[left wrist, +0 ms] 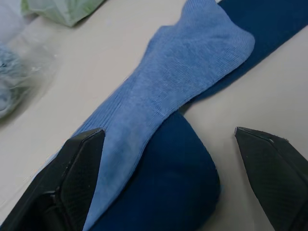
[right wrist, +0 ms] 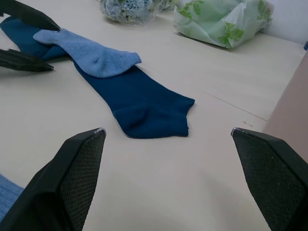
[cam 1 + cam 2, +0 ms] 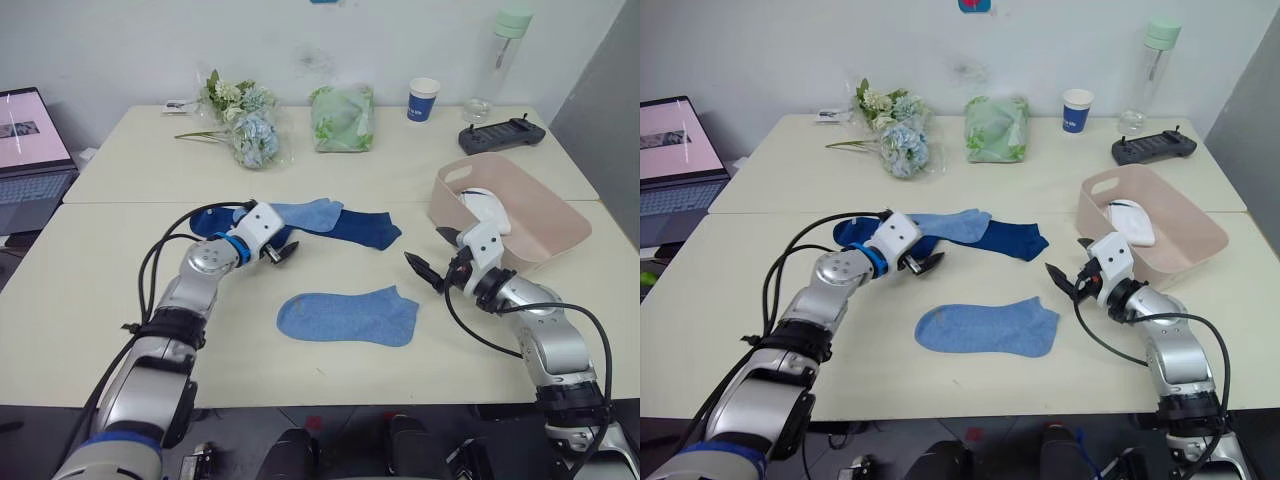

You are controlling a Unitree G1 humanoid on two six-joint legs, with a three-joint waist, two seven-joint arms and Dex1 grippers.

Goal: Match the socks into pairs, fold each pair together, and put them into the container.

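A light blue sock (image 3: 350,316) lies flat at the middle front of the table. Behind it, a second light blue sock (image 3: 306,213) lies across dark navy socks (image 3: 366,228). My left gripper (image 3: 278,243) is open, its fingers straddling the left end of that overlapping pile, as the left wrist view shows with the light blue sock (image 1: 168,96) over navy knit (image 1: 163,187). The pink container (image 3: 545,228) stands at the right and holds a white sock (image 3: 487,205). In front of the container, my right gripper (image 3: 433,255) is open and empty, pointing at the navy sock (image 2: 139,103).
Along the back of the table are a flower bunch (image 3: 245,125), a pale green bag (image 3: 343,118), a blue paper cup (image 3: 423,100), a bottle (image 3: 505,55) and a black controller (image 3: 500,133). A laptop (image 3: 30,150) sits at the far left.
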